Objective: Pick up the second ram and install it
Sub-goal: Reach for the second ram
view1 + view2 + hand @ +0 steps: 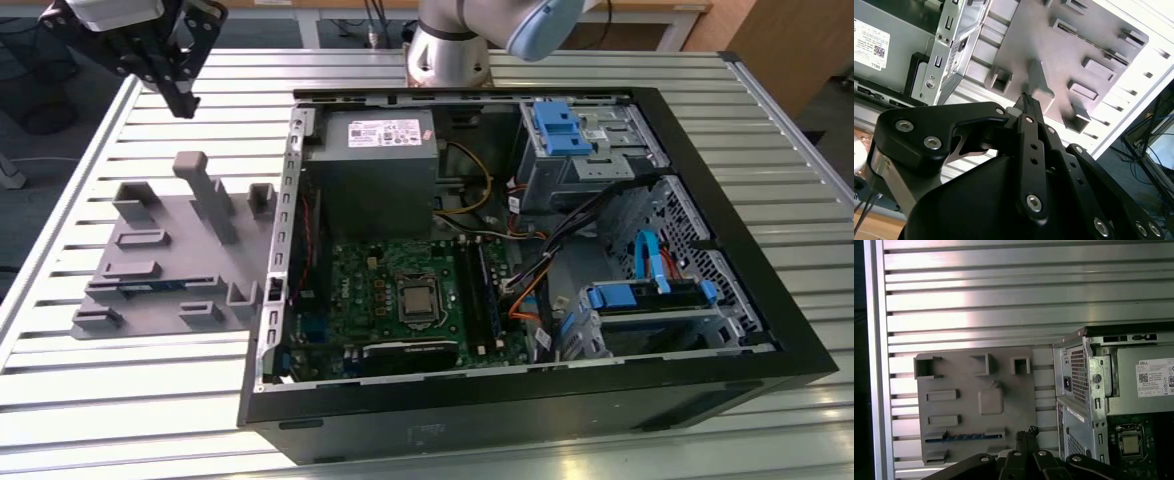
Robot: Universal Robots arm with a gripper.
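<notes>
Second ram (961, 437) is sitting out on the slatted table (160, 420), just beside the open computer case (534, 395), slotted into the grey fixture (174, 240) among its upright posts. My gripper (180, 100) is hovering well above it, fingers pinched together, holding nothing.

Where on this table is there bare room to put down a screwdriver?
Bare table slats run between the grey fixture and the table's near edge, at the exterior view's lower left. A wider stretch lies beyond the fixture, where the gripper hangs. The computer case is crowded inside with cables and drive bays.
</notes>
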